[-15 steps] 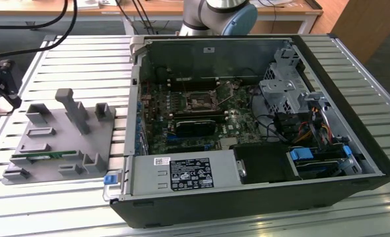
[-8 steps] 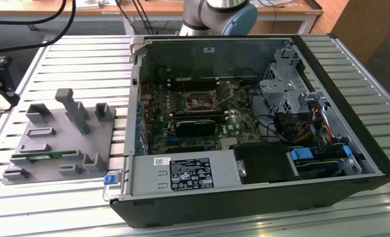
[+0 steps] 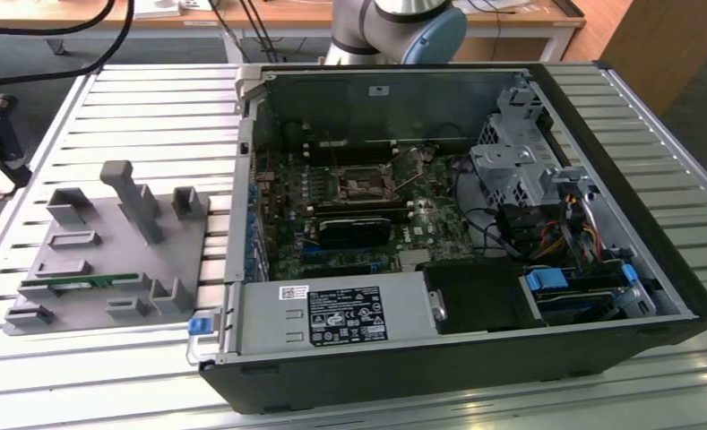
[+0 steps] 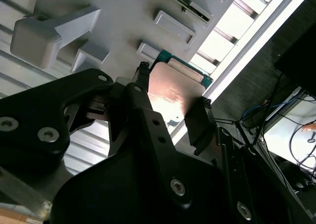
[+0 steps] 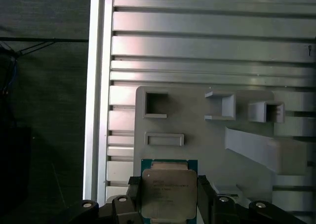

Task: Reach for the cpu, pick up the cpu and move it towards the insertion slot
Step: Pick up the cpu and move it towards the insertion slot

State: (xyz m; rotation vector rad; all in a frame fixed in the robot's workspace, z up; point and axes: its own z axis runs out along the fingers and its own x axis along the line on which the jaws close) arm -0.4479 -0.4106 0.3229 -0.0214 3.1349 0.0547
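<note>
Silver cpu (image 5: 169, 194) sits clamped in the black gripper (image 5: 169, 184), pinched by two opposite edges. A grey tray (image 5: 197, 145) lies beneath and ahead of it.

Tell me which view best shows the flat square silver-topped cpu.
The first wrist view: the flat square silver-topped cpu faces the camera squarely, gripped by the black hand. The second wrist view catches the cpu at a slant, under glare.

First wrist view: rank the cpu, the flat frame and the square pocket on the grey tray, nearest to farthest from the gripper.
1. cpu: held in the gripper.
2. flat frame: on the tray, just beyond the cpu.
3. square pocket: farther on, by the tray's far edge.
</note>
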